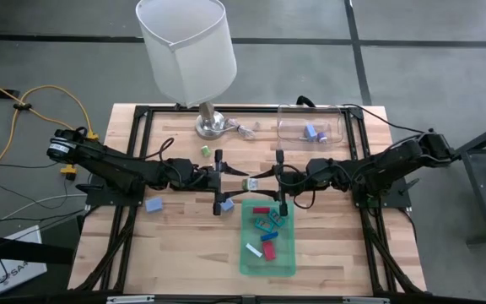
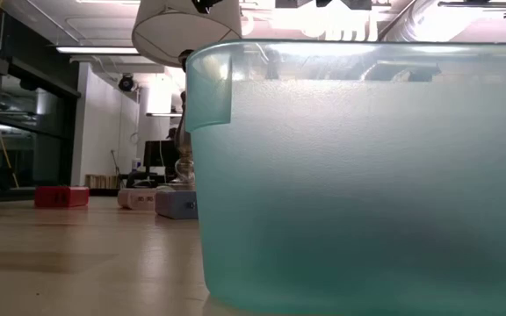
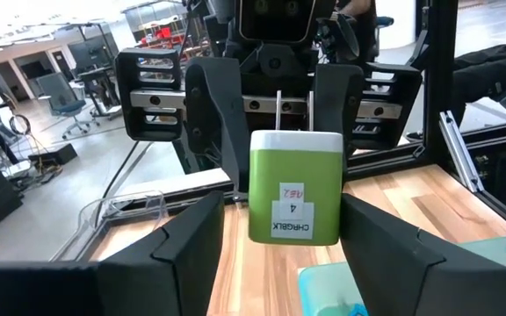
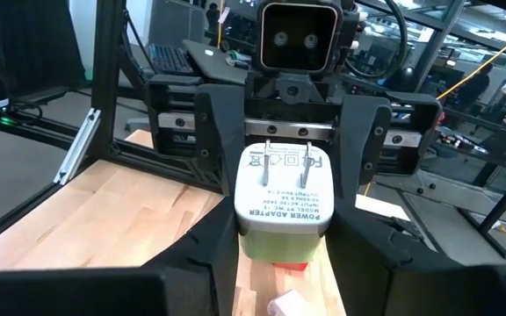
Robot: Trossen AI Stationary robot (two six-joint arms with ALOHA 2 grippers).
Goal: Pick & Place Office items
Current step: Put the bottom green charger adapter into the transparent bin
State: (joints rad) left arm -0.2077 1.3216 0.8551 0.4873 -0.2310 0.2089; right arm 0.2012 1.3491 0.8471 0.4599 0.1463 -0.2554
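Both hands are meeting just above the green tray (image 1: 268, 263) at its lamp-side end, with a green-and-white power adapter (image 1: 249, 183) between them. Right hand (image 1: 278, 180) is clamping the adapter, prongs facing its camera. Left hand (image 1: 218, 182) fingers (image 3: 191, 254) are standing apart on either side of it, not touching. Several office items (image 1: 267, 228) are lying in the tray; a blue block (image 1: 153, 205) is sitting on the counter (image 1: 184, 245) left of the tray.
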